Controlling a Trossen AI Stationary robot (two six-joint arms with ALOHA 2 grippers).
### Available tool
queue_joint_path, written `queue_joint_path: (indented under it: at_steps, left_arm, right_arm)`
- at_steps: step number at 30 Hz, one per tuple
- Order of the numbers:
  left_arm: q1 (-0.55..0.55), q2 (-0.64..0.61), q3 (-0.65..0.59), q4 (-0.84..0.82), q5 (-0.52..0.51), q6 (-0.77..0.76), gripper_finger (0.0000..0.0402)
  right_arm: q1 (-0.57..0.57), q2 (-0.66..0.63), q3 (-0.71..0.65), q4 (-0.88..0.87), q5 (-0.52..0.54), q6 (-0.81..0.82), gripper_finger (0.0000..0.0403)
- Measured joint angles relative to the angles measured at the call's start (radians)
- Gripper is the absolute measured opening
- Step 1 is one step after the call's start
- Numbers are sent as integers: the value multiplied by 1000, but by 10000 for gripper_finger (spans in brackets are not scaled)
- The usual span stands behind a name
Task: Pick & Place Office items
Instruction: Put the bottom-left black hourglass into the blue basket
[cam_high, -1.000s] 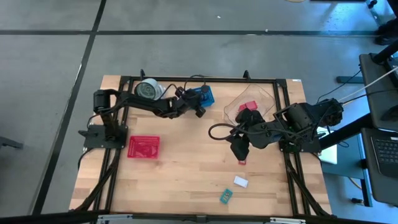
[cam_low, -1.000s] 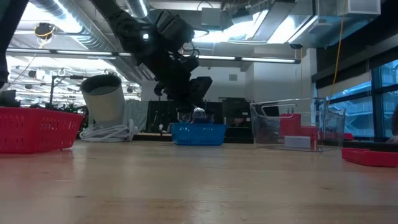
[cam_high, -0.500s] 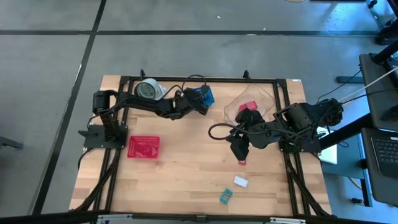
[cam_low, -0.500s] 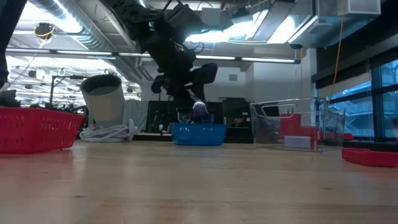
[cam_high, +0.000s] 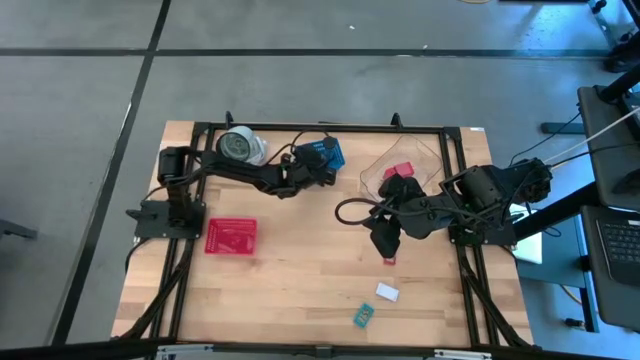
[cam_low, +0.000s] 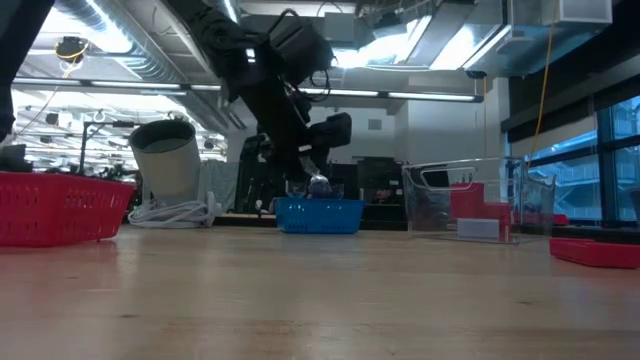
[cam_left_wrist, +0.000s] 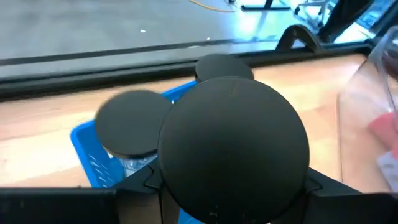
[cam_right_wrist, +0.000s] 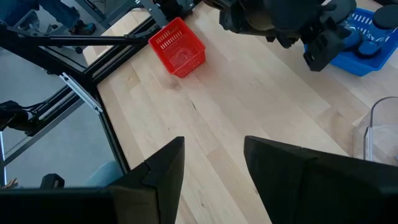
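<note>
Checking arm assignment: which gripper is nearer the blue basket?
Left. The left gripper hangs over the blue basket; the right gripper is well away, nearer mid-table.

Left gripper (cam_high: 322, 172) clamped on load; right gripper (cam_high: 385, 243) parted.

Grey concrete floor (cam_high: 300, 80) crossed by dark lines, wooden table (cam_high: 300, 280) set on it, desk with laptop (cam_high: 615, 250) seen at the right, ceiling strip lights (cam_low: 400, 95), ducts (cam_low: 130, 40), tall windows (cam_low: 600, 150) beyond

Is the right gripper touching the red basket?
Apart. In the right wrist view, the right gripper hangs over bare wood, the red basket far beyond.
</note>
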Motion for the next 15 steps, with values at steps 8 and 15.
queue_joint_path:
  at_steps: [8,15]
  left_arm:
    - [9,26,0,1,-24,-50,166]
    - [9,67,-1,-8,-7,-63,166]
  right_arm:
    - [0,0,0,1,-2,0,170]
    - [0,0,0,0,-3,0,170]
